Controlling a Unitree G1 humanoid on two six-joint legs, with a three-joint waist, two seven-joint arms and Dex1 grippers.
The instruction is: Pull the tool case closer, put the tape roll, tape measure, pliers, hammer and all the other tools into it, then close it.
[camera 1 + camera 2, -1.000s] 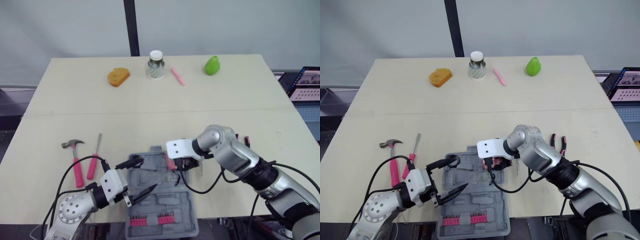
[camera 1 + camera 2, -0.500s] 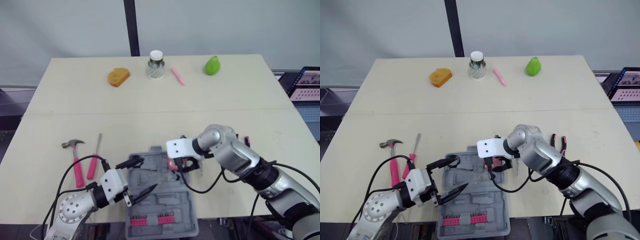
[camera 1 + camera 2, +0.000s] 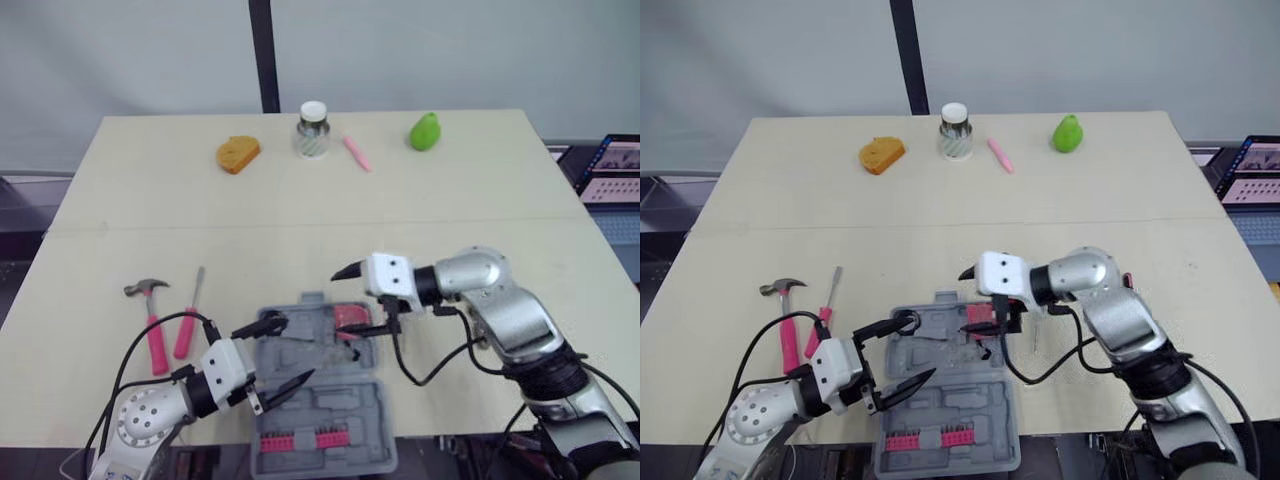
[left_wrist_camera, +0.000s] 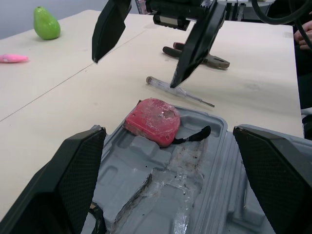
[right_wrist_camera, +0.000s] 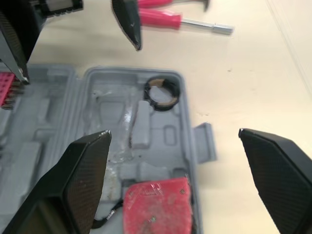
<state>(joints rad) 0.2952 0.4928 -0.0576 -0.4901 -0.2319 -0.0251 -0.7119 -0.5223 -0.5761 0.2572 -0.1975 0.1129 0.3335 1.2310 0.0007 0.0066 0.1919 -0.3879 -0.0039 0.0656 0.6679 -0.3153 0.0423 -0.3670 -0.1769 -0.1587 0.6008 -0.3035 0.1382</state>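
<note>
Hammer (image 3: 150, 322) and pink-handled screwdriver (image 3: 187, 318) lie side by side at the left of the worktop (image 3: 300, 220), well apart from the tool case (image 3: 335, 398) and untouched. The left claw (image 3: 292, 348) hangs over the near-left part of the open case with its fingers spread, gripping nothing. Inside the grey tray the tape roll (image 5: 162, 92) sits in a moulded pocket near the left claw. The red tape measure (image 4: 152, 120) rests in the far-right corner, tilted against the tray's ridges rather than seated flat, its black strap trailing into the tray.

The right claw (image 3: 345, 302) hovers just above that tape measure, fingers wide apart and clear of it. Just beside the case on the right lies a thin clear-handled screwdriver (image 4: 178, 91), and beyond it the pliers (image 4: 220, 62).

By the look of it, the tape measure is in and the right arm's next job is to seat it flat. To do that well, line the spread claw up over it first so a fingertip does not catch the strap or knock the measure out. Then come down with a finger on either side of the measure, and settle it low in the tray. Keep the left claw out of the tray's far side so the arms do not meet.
</note>
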